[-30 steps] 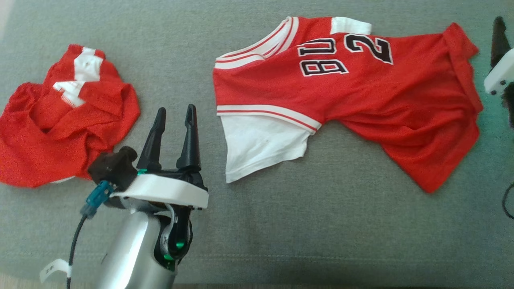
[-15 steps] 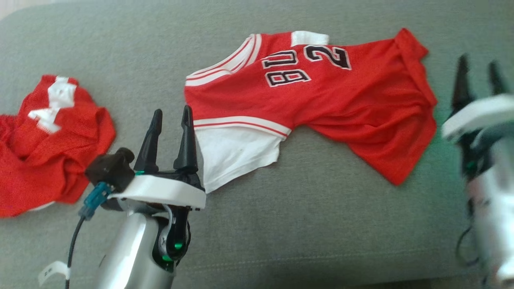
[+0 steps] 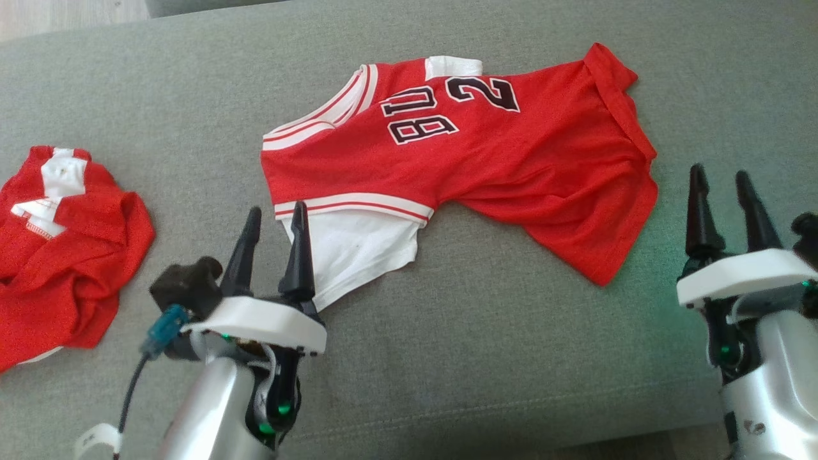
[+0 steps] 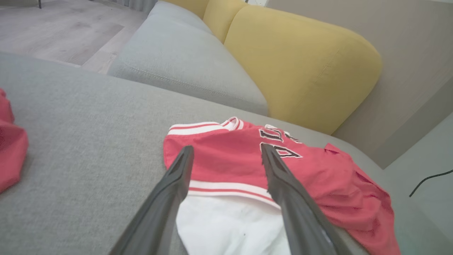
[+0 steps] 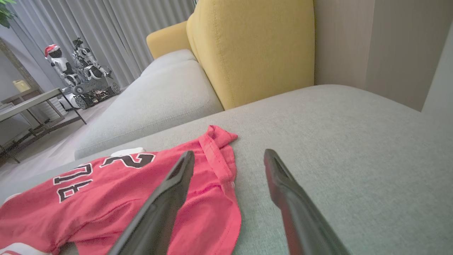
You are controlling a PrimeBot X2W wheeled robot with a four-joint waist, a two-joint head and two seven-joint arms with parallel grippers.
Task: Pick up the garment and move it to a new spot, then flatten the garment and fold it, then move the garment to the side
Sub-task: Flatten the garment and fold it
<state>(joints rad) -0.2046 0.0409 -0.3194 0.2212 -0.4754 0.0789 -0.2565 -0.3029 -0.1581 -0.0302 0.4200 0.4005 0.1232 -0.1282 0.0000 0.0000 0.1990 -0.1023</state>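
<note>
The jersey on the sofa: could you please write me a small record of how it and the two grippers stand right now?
surface: grey sofa seat
jersey: spread out, wrinkled, number side up
white sleeve: points toward the robot
second garment: red, crumpled, far left, apart from the jersey
left gripper: open, empty, by the white sleeve
right gripper: open, empty, near the hem end
fold: not yet done

Head camera: high up, looking steeply down on the grey sofa seat (image 3: 486, 358). Left wrist camera: low, close over the red jersey (image 4: 226, 159), its sleeve end, facing the yellow backrest (image 4: 300, 63). Right wrist camera: low beside the hem end, facing likewise. All three share the jersey.
</note>
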